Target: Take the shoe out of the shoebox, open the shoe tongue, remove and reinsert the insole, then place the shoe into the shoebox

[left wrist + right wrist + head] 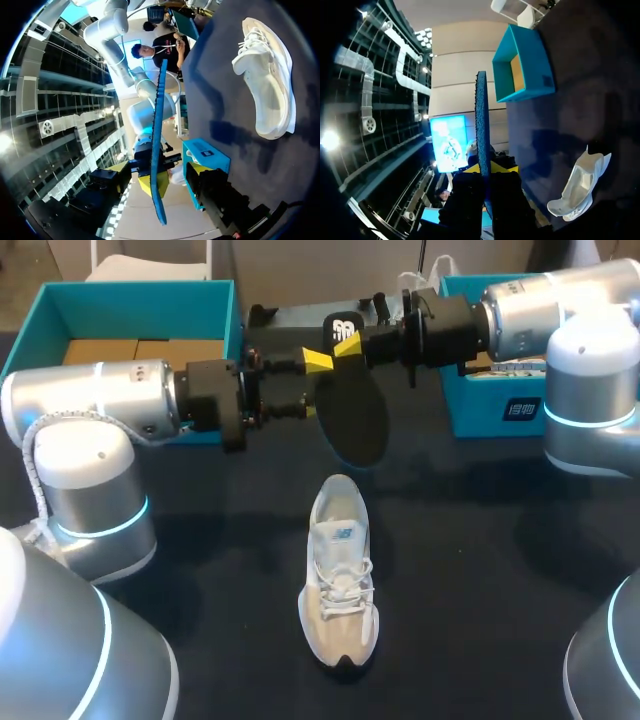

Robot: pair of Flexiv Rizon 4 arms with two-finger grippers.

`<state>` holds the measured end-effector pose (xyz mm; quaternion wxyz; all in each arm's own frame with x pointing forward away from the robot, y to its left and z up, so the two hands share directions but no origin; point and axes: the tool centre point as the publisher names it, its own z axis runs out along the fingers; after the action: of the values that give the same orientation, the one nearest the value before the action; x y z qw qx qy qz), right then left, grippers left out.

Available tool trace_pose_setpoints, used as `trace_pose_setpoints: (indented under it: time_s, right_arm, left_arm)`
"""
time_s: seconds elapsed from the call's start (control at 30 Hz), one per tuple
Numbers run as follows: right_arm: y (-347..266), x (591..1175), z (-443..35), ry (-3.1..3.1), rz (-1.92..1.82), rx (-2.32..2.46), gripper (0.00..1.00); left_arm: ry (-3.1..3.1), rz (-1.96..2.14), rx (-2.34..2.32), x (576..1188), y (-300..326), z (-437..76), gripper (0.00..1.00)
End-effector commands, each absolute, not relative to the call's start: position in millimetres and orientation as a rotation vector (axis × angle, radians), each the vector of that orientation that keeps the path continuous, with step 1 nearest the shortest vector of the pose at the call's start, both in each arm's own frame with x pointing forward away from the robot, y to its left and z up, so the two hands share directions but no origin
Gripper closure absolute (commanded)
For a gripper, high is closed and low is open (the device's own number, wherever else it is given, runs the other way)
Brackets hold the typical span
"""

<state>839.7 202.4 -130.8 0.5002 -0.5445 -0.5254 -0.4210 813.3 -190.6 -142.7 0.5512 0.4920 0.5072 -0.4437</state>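
1. The white shoe (340, 585) sits flat on the table. Its long axis runs straight away from the robot, toe toward the robot, heel toward the far side.
2. The dark insole (358, 415) is up in the air just past the shoe's heel. It's lined up roughly the same way as the shoe, broad end pointing back at the heel.
3. The right gripper (345, 348) is clamped on the insole's end farthest from the shoe, one yellow tip on each face.
4. The left gripper (312, 386) is spread wide with the insole between its fingers, not pinched as far as I can see.
5. The teal shoebox (130, 302) is well beyond the shoe, on the robot's left.
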Motion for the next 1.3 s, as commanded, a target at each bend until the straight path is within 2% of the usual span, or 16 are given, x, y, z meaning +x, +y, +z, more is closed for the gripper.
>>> trace_pose_setpoints:
  time_s: [0.03,0.1,0.23,0.33,0.53,0.63,1.13,1.3]
  right_arm:
    - [204,839,-130,-1.271,-1.017,-1.321,1.00]
    - [204,839,-130,-1.271,-1.017,-1.321,1.00]
    - [204,839,-130,-1.271,-1.017,-1.321,1.00]
    - [204,839,-130,-1.271,-1.017,-1.321,1.00]
    - [204,839,-130,-1.271,-1.017,-1.321,1.00]
    - [204,839,-130,-1.271,-1.017,-1.321,1.00]
    - [204,839,-130,-1.271,-1.017,-1.321,1.00]
    - [204,839,-130,-1.271,-1.017,-1.321,1.00]
  left_arm:
    - [1.203,-1.045,1.156,811,-198,-141,0.42]
    - [1.203,-1.046,1.155,809,-198,-139,0.48]
    - [1.207,-1.049,1.154,808,-200,-140,0.55]
    - [1.208,-1.051,1.150,808,-201,-139,0.55]
    - [1.201,-1.053,1.144,807,-203,-134,0.65]
    - [1.197,-1.045,1.157,806,-206,-134,0.67]
    - [1.187,-1.026,1.178,806,-212,-135,1.00]
    - [1.183,-1.025,1.180,807,-212,-135,1.00]
